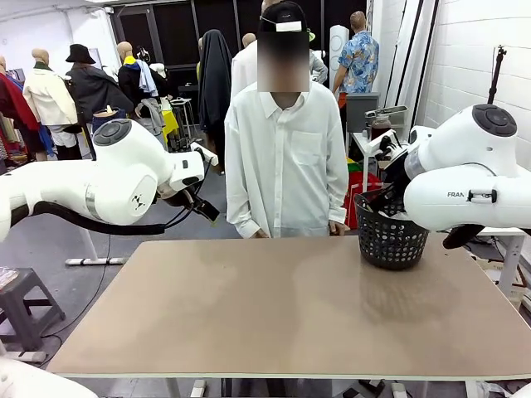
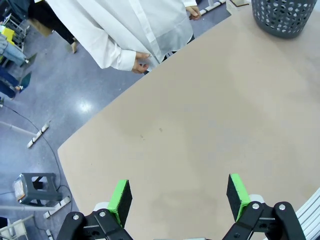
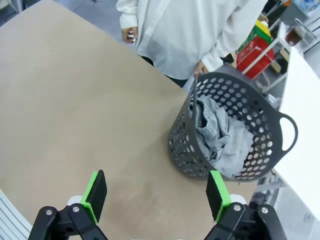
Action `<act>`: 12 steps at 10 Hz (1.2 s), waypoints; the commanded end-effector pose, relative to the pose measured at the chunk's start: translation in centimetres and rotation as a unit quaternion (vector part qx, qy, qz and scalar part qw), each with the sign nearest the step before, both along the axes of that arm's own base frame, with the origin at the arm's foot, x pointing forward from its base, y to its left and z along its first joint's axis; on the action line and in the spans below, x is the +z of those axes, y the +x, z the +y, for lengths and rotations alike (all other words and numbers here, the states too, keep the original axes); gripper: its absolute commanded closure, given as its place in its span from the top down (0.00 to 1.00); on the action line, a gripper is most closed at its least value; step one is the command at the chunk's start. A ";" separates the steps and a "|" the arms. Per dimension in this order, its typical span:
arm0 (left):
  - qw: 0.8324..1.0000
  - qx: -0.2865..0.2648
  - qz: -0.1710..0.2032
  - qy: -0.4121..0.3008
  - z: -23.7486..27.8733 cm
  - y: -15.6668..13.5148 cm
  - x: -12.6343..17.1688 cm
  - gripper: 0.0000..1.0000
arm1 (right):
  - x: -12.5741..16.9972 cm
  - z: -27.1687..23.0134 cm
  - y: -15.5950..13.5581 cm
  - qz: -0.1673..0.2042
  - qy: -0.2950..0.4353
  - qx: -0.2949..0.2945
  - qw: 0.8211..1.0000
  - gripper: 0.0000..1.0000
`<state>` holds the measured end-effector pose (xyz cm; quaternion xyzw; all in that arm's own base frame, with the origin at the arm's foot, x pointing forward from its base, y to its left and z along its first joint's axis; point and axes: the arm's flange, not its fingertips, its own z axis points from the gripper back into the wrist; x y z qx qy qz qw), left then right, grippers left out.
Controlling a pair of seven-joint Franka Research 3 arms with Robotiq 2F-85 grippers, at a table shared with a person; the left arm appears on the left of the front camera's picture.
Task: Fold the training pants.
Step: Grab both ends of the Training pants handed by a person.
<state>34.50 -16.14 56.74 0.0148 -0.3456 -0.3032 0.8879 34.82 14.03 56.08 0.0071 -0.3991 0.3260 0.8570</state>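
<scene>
The training pants (image 3: 222,135), soft light grey fabric, lie crumpled inside the round, hole-punched black basket (image 3: 182,142) at the far right of the smooth tan worktop (image 1: 274,307). The left claw (image 2: 177,196) and right claw (image 3: 157,192) hang above it, both spread wide, pinching nothing.

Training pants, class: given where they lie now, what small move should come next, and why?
Probably move the open right gripper over the basket and reach in: the training pants lie crumpled inside it, so they must come out onto the table before folding.
</scene>
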 end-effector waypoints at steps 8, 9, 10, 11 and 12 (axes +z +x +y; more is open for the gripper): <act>1.000 -0.007 0.002 0.001 -0.4 -0.9 0.6 1.00 | 0.4 0.2 -0.5 -0.002 -0.002 0.003 1.000 1.00; 1.000 -0.007 0.002 0.001 -0.4 -0.9 0.6 1.00 | 0.4 0.2 -0.5 -0.002 -0.002 0.003 1.000 1.00; 1.000 -0.007 0.002 0.001 -0.4 -0.9 0.6 1.00 | 0.4 0.2 -0.5 -0.002 -0.002 0.003 1.000 1.00; 1.000 -0.007 0.002 0.001 -0.4 -0.9 0.6 1.00 | 0.4 0.2 -0.5 -0.002 -0.002 0.003 1.000 1.00; 1.000 -0.007 0.002 0.001 -0.4 -0.9 0.6 1.00 | 0.4 0.2 -0.5 -0.002 -0.002 0.003 1.000 1.00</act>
